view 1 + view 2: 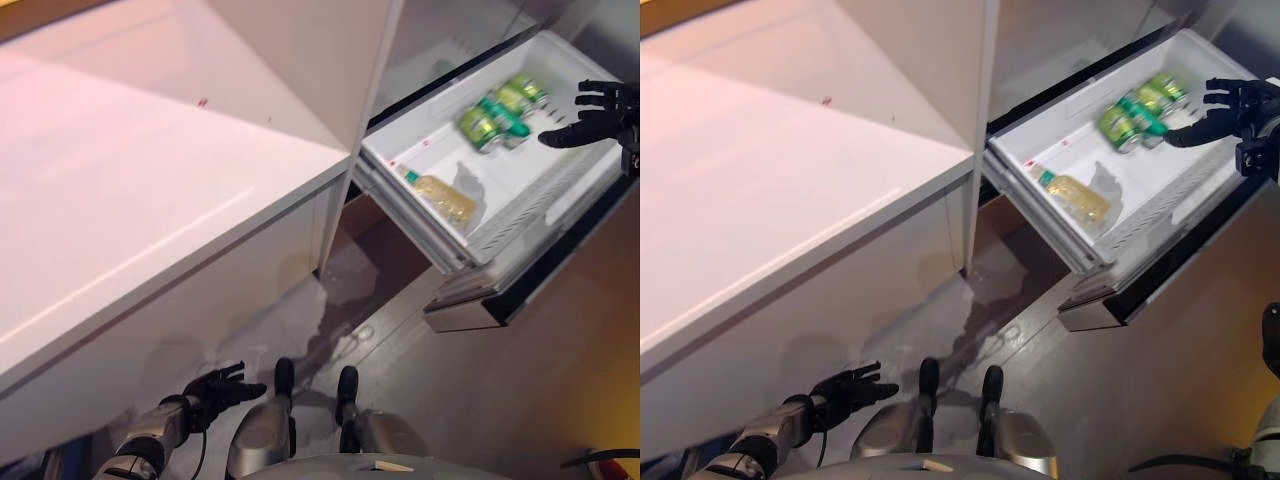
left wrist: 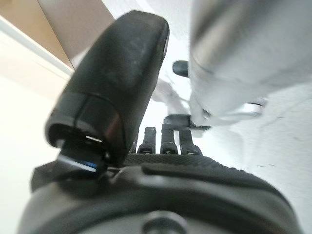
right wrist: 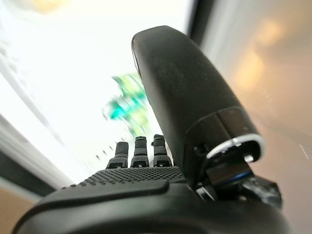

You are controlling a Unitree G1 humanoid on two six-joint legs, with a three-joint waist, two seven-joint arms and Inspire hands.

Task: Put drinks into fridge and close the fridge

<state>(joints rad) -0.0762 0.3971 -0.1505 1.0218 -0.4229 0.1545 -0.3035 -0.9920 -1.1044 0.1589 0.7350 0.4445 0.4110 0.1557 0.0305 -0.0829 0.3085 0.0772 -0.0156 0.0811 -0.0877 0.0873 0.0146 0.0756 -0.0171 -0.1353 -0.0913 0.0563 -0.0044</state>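
The white fridge drawer (image 1: 520, 200) stands pulled open at the upper right. Green cans (image 1: 500, 112) lie in its far part and a yellow bottle (image 1: 440, 197) lies in its near left part. My right hand (image 1: 590, 115) hovers open and empty over the drawer's far right side, just right of the green cans, which also show past its fingers in the right wrist view (image 3: 124, 105). My left hand (image 1: 215, 390) hangs low at the lower left, open and empty, near the floor.
A white counter (image 1: 140, 180) fills the left, its edge next to the drawer. The fridge's dark lower front (image 1: 520, 290) juts out under the drawer. Grey floor (image 1: 400, 300) lies below.
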